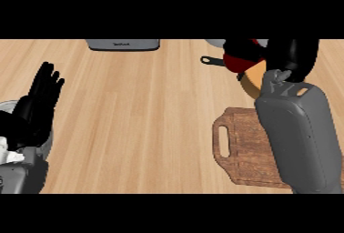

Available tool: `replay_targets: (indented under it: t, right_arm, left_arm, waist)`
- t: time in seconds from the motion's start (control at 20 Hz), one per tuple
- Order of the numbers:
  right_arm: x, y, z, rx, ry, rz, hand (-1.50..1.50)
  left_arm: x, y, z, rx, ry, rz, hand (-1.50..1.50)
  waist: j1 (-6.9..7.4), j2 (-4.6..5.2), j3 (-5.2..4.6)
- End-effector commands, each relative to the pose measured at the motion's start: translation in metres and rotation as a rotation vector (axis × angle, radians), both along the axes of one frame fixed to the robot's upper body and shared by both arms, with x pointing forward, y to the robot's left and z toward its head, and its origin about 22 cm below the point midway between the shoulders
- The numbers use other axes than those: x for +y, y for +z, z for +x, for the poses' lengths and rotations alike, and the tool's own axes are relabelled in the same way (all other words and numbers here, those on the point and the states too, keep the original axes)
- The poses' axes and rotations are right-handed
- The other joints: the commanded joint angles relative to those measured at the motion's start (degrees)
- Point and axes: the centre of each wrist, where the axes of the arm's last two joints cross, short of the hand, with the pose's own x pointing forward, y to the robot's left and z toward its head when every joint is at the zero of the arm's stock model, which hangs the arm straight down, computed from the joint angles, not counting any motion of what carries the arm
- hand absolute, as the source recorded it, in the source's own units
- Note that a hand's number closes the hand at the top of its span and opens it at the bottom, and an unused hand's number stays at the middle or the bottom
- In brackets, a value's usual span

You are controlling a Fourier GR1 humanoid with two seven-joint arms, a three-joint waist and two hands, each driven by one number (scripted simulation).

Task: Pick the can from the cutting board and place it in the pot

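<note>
The wooden cutting board (238, 145) lies at the lower right with nothing showing on its bare part; my right forearm covers much of it. My right hand (293, 53) is beyond the board, at the top right, over the pot (250, 82), whose tan rim and black handle (211, 60) stick out from under it. A red shape (238, 61) with a pale end (215, 42) sits right beside the hand; it may be the can, but the hand hides where they meet. My left hand (40, 98) rests open at the left edge, fingers up.
A grey appliance (124, 44) stands at the counter's far edge, left of centre. A pale round rim (7, 107) shows at the left edge behind my left hand. Bare wood runs between the two arms.
</note>
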Motion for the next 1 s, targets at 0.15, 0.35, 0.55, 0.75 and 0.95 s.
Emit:
replay_targets:
  t: [0.15, 0.35, 0.55, 0.75, 0.95]
  right_arm:
    - [-0.045, -0.027, 0.034, -0.020, -0.072, -0.064, 1.50]
    - [-0.079, -0.038, 0.052, 0.063, -0.258, -0.333, 1.50]
    - [-0.115, -0.066, 0.067, 0.117, -0.252, -0.354, 1.50]
    - [-0.124, -0.089, 0.079, 0.169, -0.231, -0.335, 1.50]
    - [-0.148, -0.099, 0.081, 0.220, -0.230, -0.145, 1.50]
  left_arm:
    - [-0.002, -0.010, -0.004, 0.017, -0.007, 0.002, 0.00]
    - [0.000, -0.002, 0.004, -0.003, -0.020, 0.006, 0.00]
    - [-0.005, 0.010, 0.011, 0.011, -0.031, 0.002, 0.00]
    - [-0.004, 0.004, 0.018, 0.014, -0.027, -0.017, 0.00]
    - [-0.013, -0.009, 0.007, -0.008, -0.020, -0.003, 0.00]
  waist:
    - [0.38, 0.20, -0.01]
    - [1.01, 0.61, -0.04]
    - [0.92, 0.52, 0.03]
    - [0.75, 0.48, 0.02]
    - [0.91, 0.48, 0.05]
